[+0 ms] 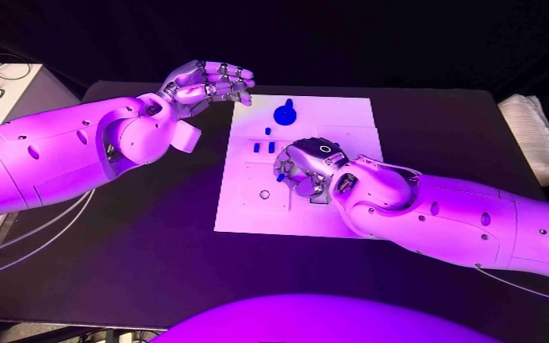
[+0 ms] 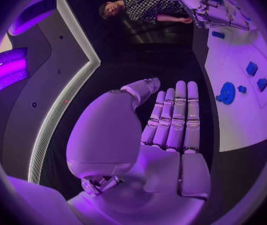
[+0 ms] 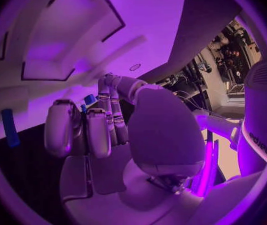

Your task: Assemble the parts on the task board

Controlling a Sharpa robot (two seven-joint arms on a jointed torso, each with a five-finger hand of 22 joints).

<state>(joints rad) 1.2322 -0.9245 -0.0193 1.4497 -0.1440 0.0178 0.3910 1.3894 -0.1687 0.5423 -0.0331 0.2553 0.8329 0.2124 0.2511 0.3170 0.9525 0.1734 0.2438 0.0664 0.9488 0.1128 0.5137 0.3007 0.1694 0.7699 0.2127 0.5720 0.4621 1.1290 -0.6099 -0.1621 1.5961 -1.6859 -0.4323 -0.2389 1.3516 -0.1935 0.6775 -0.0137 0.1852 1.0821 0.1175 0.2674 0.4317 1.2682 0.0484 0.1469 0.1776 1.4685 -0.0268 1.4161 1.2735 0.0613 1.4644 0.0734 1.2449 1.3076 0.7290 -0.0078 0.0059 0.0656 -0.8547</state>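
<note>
The white task board (image 1: pixel 343 121) lies mid-table. On its far part sit a round blue part (image 1: pixel 285 113) and three small blue parts (image 1: pixel 264 147). My right hand (image 1: pixel 309 168) is above the board's middle, fingers curled in. A small blue part (image 3: pixel 87 103) shows between its fingertips, and the same blue piece (image 1: pixel 282 176) peeks out at them from above. My left hand (image 1: pixel 209 81) hovers off the board's far left corner, holding nothing. Its fingers (image 2: pixel 174 115) lie straight and side by side, thumb apart. The left wrist view has the board (image 2: pixel 246 115) and round part (image 2: pixel 226 92).
Black table (image 1: pixel 137 240) surrounds the board. A pale object (image 1: pixel 528 132) sits at the table's right edge. Another blue part (image 3: pixel 8 127) stands near my right hand's fingers. Recessed slots mark the board (image 3: pixel 77 40) beyond that hand.
</note>
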